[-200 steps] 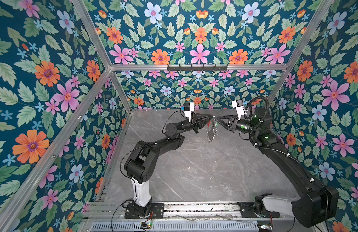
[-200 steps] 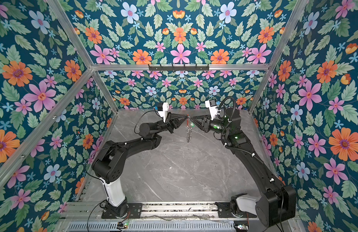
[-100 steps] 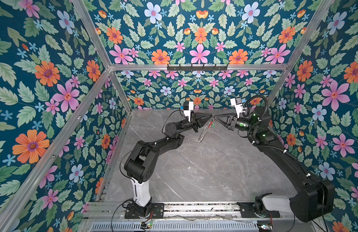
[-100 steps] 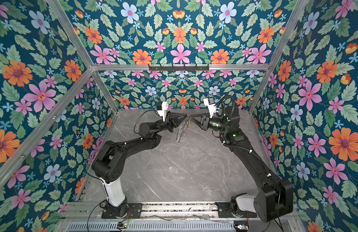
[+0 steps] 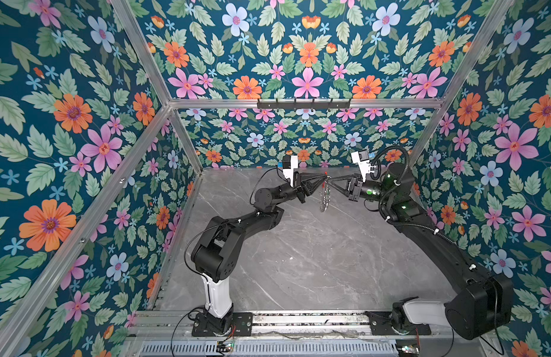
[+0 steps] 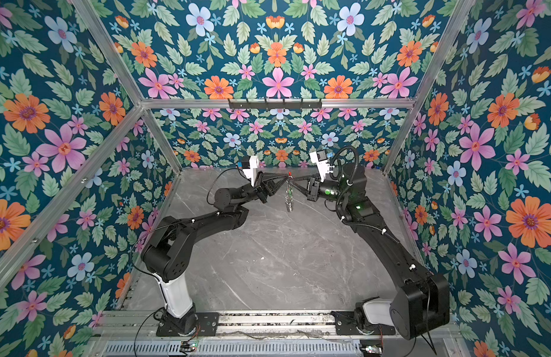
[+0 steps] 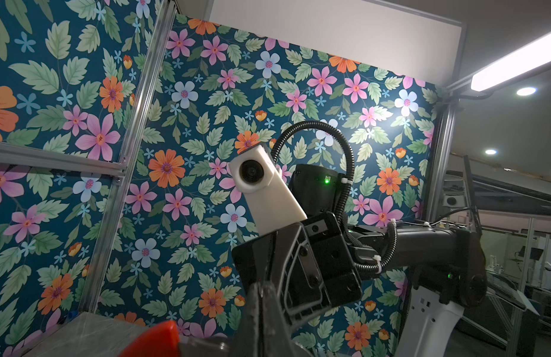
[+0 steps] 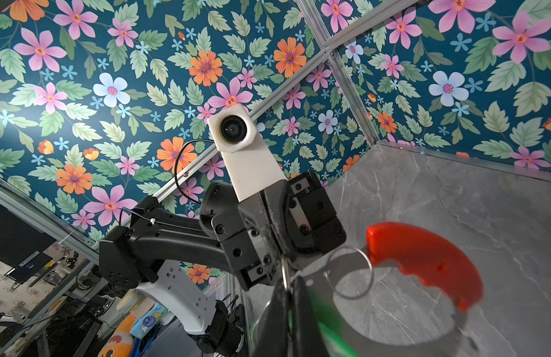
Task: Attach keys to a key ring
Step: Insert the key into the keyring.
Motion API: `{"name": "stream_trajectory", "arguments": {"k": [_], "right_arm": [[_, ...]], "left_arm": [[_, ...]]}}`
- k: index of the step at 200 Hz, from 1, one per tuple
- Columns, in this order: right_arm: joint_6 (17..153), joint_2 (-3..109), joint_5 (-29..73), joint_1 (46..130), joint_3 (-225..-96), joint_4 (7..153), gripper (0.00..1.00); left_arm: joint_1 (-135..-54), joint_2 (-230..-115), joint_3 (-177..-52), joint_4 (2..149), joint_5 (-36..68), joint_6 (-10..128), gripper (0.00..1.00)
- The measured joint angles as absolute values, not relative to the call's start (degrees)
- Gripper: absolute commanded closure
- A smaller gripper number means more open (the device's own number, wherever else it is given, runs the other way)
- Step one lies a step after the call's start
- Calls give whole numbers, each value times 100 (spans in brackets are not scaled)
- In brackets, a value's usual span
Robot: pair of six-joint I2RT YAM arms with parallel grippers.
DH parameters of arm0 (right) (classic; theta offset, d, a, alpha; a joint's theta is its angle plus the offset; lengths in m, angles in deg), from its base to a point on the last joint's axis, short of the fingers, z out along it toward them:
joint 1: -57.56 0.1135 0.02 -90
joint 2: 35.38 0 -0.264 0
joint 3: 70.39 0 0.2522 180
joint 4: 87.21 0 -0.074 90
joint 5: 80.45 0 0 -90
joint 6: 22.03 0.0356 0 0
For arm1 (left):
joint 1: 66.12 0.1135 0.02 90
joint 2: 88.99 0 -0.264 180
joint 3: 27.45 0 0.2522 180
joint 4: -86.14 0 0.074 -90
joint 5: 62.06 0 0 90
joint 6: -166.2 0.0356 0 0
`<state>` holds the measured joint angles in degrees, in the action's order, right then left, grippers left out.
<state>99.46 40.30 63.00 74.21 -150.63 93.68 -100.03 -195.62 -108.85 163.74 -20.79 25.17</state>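
I record left tool clenched on the key ring hanging above tabletop; right tool clenched beside it, keys blurred.

No readable text or labels.

Floral walls enclose a grey marble tabletop.

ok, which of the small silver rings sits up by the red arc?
The lone ring at the end of the red arc, near the right gripper; the other rings hang bunched lower on the key ring.
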Motion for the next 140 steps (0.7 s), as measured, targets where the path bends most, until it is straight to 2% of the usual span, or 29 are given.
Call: {"name": "stream_trajectory", "arguments": {"k": [8, 17, 31, 49, 67, 104, 140], "right_arm": [[9919, 4023, 6291, 7421, -15065, 9325, 100], [9860, 4019, 6285, 7421, -15085, 9215, 100], [9692, 4006, 6210, 7427, -15177, 8857, 100], [9200, 3982, 5907, 7405, -15384, 8315, 100], [8532, 3988, 5673, 7438, -15596, 7642, 100], [7268, 4104, 4938, 7779, -15782, 6451, 100], [6516, 4378, 4388, 8100, -15955, 5834, 100]], "left_arm": [[-9998, -19562, -10867, 16380, -2079, 2526, 100], [-9979, -19557, -10828, 16380, -2088, 2563, 86], [-9913, -19485, -10684, 16288, -2201, 2784, 75], [-9769, -19227, -10408, 15855, -2287, 3245, 69], [-9638, -18751, -10231, 14725, -2354, 4314, 63], [-9692, -18108, -11058, 10627, -2433, 7957, 63], [-9660, -18405, -12153, 7607, -2374, 10193, 75]]}}
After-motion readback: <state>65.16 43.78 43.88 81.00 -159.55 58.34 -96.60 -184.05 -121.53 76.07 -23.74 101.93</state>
